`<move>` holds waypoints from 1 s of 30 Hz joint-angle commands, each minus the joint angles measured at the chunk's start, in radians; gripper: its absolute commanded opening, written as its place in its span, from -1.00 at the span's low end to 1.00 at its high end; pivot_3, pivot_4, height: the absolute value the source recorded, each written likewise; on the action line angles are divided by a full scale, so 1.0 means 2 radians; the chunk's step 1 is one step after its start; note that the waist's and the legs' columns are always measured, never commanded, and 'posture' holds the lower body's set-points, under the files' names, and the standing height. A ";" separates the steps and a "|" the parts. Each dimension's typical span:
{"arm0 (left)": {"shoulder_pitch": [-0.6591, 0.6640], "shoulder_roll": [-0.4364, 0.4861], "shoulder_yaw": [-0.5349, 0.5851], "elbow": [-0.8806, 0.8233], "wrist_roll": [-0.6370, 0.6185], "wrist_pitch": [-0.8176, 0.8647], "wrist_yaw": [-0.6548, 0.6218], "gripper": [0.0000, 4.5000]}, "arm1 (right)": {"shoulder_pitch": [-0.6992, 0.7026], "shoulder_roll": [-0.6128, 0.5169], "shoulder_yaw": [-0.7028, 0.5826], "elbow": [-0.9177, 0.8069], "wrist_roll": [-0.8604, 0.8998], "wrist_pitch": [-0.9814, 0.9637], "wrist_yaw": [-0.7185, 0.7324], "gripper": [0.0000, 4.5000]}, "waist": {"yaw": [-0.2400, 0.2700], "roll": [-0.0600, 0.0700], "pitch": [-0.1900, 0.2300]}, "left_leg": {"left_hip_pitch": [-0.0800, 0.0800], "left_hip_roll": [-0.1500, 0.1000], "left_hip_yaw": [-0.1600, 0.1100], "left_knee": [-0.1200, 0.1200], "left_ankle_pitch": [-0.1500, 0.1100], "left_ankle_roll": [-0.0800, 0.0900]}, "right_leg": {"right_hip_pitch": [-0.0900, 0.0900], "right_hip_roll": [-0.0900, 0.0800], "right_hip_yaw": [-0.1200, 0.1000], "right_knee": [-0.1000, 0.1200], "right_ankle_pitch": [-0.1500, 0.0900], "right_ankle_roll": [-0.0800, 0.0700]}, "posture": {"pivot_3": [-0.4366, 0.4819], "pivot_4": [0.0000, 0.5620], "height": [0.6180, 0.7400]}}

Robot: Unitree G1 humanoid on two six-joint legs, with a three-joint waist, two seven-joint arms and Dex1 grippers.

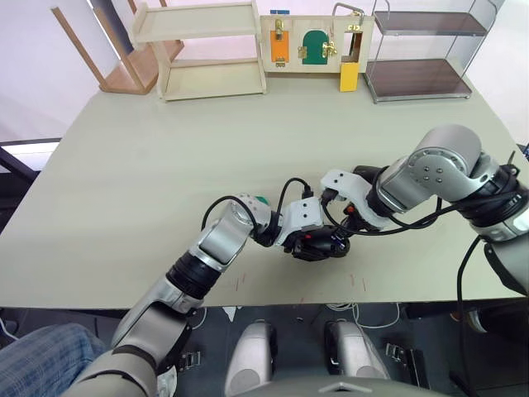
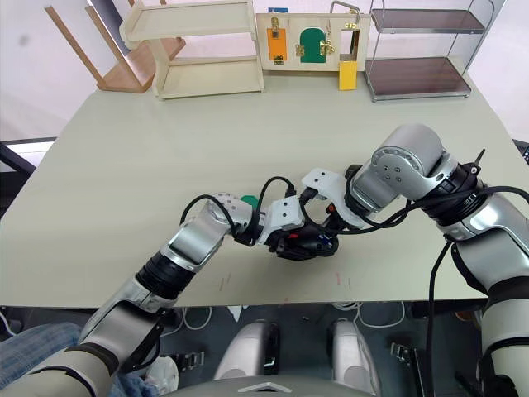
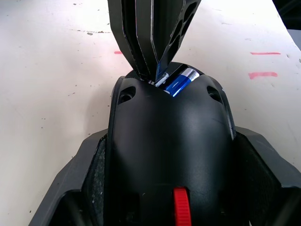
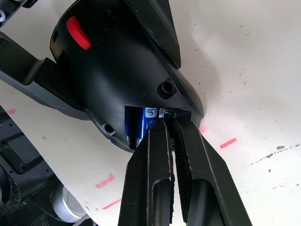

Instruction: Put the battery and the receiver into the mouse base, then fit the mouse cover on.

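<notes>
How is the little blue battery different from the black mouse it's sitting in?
The battery is small, blue and shiny with a pale tip; the mouse base is far bigger, black and matte, with a red wheel. The battery lies tucked in the open compartment; the mouse base is clamped between the left gripper's fingers. Both rest low near the table.

Left end effector (image 1: 318, 246) clamps; right end effector (image 4: 165, 123) fingers pressed together.

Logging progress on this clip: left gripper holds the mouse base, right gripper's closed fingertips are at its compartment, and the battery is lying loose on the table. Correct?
Not quite. The battery already sits inside the mouse base compartment, as the left wrist view shows; the rest stands.
</notes>
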 commanded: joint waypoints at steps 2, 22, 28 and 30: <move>0.002 -0.002 -0.013 0.000 0.000 0.000 -0.007 0.32 | 0.005 -0.002 -0.010 -0.011 -0.009 0.002 0.007 -1.00 | 0.000 0.000 0.000 | 0.000 0.000 0.000 0.000 0.000 0.000 | 0.000 0.000 0.000 0.000 0.000 0.000 | -0.05 -0.47 1.00; -0.001 -0.004 -0.013 0.013 0.002 -0.008 -0.009 0.32 | 0.000 -0.040 -0.025 -0.029 -0.002 0.002 0.047 0.19 | 0.002 0.000 0.000 | -0.001 0.000 0.000 0.000 0.000 0.000 | 0.000 0.000 0.000 -0.001 0.000 0.000 | -0.05 -0.47 1.00; -0.001 -0.001 -0.012 0.013 0.002 -0.008 -0.011 0.32 | 0.012 -0.094 -0.053 -0.073 0.001 0.002 0.110 0.19 | 0.003 0.000 0.000 | -0.001 0.000 0.000 0.000 0.000 0.000 | -0.001 0.000 -0.001 -0.001 0.000 0.000 | -0.05 -0.47 1.00; -0.003 0.000 -0.012 0.014 0.002 -0.008 -0.012 0.32 | 0.025 -0.110 -0.065 -0.091 -0.005 0.002 0.135 0.19 | 0.003 0.000 0.000 | -0.002 0.000 0.000 0.000 0.000 0.000 | -0.001 0.000 -0.001 -0.001 0.000 0.000 | -0.05 -0.47 1.00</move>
